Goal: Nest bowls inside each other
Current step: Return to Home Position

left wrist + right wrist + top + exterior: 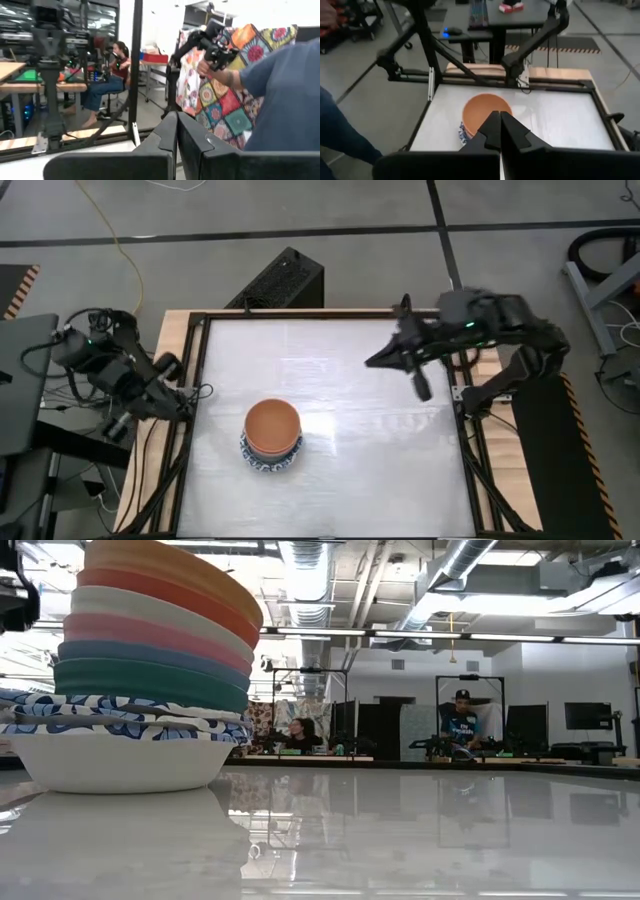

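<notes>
The bowls stand nested in one stack (271, 435) left of the table's middle, resting on the bottom bowl's base. In the low view the stack (150, 650) reads from the top: orange, red, cream, pink, dark blue, teal, then white bowls with blue-patterned rims. My left gripper (185, 390) is shut and empty at the table's left edge, left of the stack; its fingers (176, 125) point out into the room. My right gripper (375, 362) is shut and empty, raised over the far right part of the table. It looks down toward the orange top bowl (486, 112).
White tabletop (380, 470) lies bare right of the stack, inside a black frame (465, 440). A black box (285, 280) sits on the floor beyond the far edge. A person in a blue sleeve (280, 95) stands close by, and others sit farther off (462, 720).
</notes>
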Tool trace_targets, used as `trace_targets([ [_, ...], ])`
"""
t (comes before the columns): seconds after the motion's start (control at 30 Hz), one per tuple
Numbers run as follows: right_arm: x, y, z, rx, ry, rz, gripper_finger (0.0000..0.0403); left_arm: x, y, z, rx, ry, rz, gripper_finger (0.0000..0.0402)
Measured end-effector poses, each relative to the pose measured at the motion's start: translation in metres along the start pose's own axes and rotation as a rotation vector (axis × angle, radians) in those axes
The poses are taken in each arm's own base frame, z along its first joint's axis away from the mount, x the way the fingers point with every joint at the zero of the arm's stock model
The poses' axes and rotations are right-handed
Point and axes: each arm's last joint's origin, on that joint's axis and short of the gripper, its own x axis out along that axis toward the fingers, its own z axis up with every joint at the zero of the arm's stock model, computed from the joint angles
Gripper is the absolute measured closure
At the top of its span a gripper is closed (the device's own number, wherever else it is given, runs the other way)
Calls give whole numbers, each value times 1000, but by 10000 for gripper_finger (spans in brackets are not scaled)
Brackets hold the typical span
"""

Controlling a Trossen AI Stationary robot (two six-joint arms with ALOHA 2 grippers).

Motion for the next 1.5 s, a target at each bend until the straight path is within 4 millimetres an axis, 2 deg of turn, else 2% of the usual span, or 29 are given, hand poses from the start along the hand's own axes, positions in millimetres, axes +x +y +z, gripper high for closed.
trace_targets([
  [0.23,-42,1,1,-16,-83,10,390,-21,12,6,-18,-28,5,401],
  [0.43,-64,-2,-3,-11,-97,-14,390,-37,23,2,-49,17,44,401],
  [0.53,-67,-4,-3,-13,-103,-27,390,-44,28,2,-63,19,57,401],
  [0.6,-61,-5,-3,-21,-113,-29,390,-47,30,1,-67,20,59,401],
  [0.73,-27,-5,-12,-18,-176,76,390,-48,30,-7,-84,25,66,401],
  [0.87,20,-5,-40,20,-213,208,390,-42,28,-18,-114,35,114,401],
  [0.93,35,-6,-55,54,-227,239,390,-40,28,-20,-162,28,139,401],
  [1.1,26,-6,-75,95,-288,220,390,-39,27,-20,-257,-3,153,401],
  [1.2,18,-7,-80,226,-288,186,385,-38,26,-21,-334,11,106,401],
  [1.3,13,1,-81,337,-283,242,377,-38,25,-24,-348,38,86,401],
  [1.43,20,13,-82,410,-236,298,371,-38,25,-27,-344,67,99,401],
  [1.5,26,14,-82,370,-239,286,370,-38,25,-27,-381,61,99,401],
])
